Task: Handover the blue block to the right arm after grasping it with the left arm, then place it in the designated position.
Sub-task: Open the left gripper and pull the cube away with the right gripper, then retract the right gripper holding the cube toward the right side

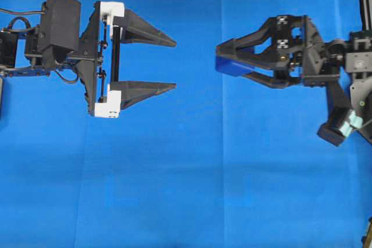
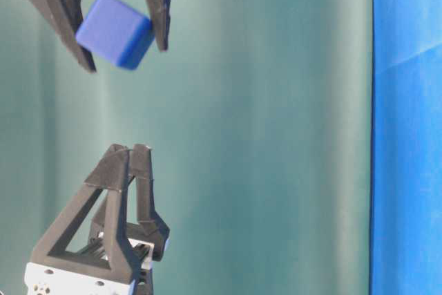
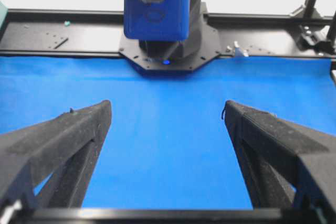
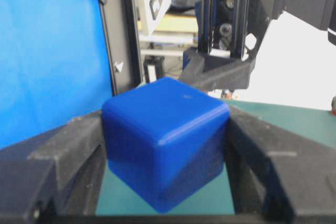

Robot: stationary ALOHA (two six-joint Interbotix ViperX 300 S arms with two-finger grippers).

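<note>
Both grippers face each other. My right gripper (image 1: pixel 224 57) pinches the blue block (image 4: pixel 165 140); my left gripper (image 1: pixel 174 65) stands spread, empty, well apart from the block.

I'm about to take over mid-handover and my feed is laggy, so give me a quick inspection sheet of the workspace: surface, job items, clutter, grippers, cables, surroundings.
Surface: blue cloth, smooth apart from faint fold lines.
Job's things: blue block clamped between the right gripper's fingers, off the cloth, sitting tilted in the table-level view.
Clutter: nothing seen on the cloth.
Grippers: left gripper wide open and empty, facing the right one across a gap; right gripper shut on the block.
Cables: black cable looping at the left arm's wrist, off the cloth.
Surroundings: black frame rails behind the cloth, green backdrop in the table-level view.
</note>
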